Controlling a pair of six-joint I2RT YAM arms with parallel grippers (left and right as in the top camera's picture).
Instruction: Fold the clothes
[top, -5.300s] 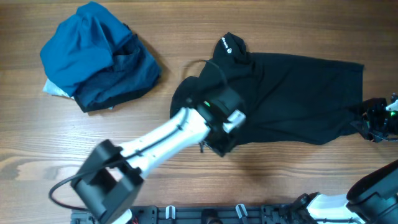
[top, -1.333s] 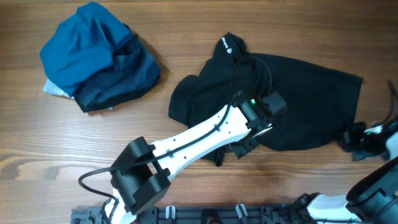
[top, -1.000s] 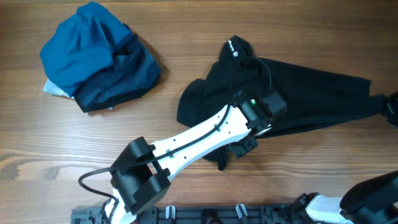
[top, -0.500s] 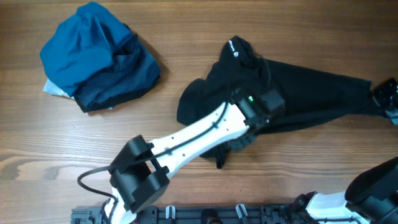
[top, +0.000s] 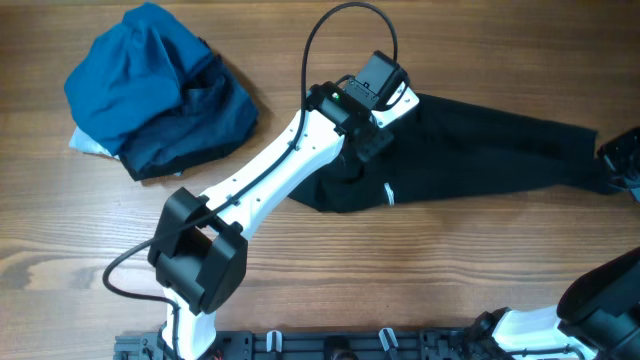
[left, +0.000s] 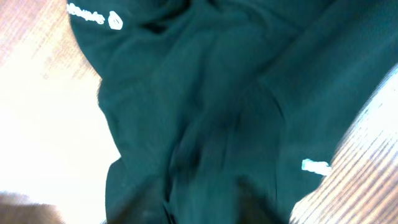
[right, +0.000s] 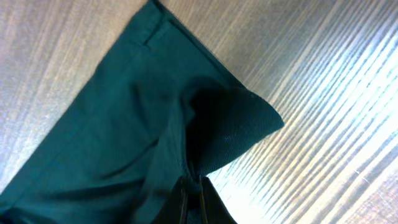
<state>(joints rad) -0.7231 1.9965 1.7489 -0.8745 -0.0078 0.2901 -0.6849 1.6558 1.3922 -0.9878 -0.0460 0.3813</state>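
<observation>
Stretching across the right half of the wooden table (top: 450, 290), the black shirt (top: 480, 150) lies as a long, soft wedge, broad and bunched at its left end and narrowing to a taut strip toward the right. The fabric is matte and limp, with shallow creases running along its length. A small white tag (top: 388, 193) shows near its lower edge. In the left wrist view a round white logo (left: 115, 22) with lettering beside it sits on the rumpled cloth.

The left gripper (top: 368, 140) hangs over the bunched left end at the tip of a glossy white arm. Its dark fingers merge with the dark cloth and the wrist view is blurred, but they are partly apart. A thin black cable (top: 320, 40) loops above that arm.

The right gripper (top: 618, 165) sits at the right border of the overhead view, pinched tight on the narrow end of the shirt; its wrist view shows a folded hem corner rising from between the fingers.

A rounded bundle (top: 150, 90) of bright-blue and navy cloth lies well apart at the upper left. Bare wood shows between it and the shirt, and along the near side below the shirt.
</observation>
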